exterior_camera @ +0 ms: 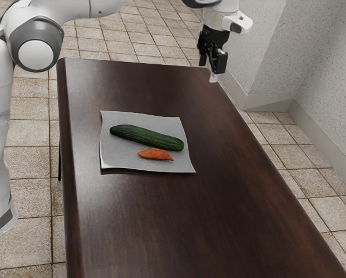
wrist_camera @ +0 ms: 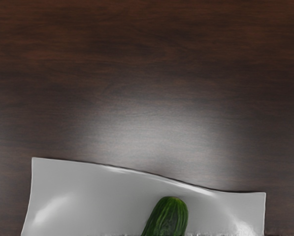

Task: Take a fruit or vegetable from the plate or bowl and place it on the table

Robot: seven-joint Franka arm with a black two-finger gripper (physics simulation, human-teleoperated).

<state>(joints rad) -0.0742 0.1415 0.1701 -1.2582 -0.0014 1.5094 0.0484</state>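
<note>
Robot arm (exterior_camera: pixel 36 52), white and grey, stands at the exterior view's left, next to a dark wooden bench (exterior_camera: pixel 161 226). On the bench lies a grey, wavy-edged square plate (exterior_camera: pixel 119 158). A long green cucumber (exterior_camera: pixel 146 136) rests on it at a slant, with a smaller orange vegetable (exterior_camera: pixel 155 154) just beside it. Farther right, the black tool (exterior_camera: pixel 208 70) hangs near the bench's far corner, fingers apart, holding nothing. Speckled pale walls (exterior_camera: pixel 329 87) stand at the exterior view's right.

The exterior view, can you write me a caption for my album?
A long cucumber and a small orange vegetable share a gray plate on a dark table.
</note>
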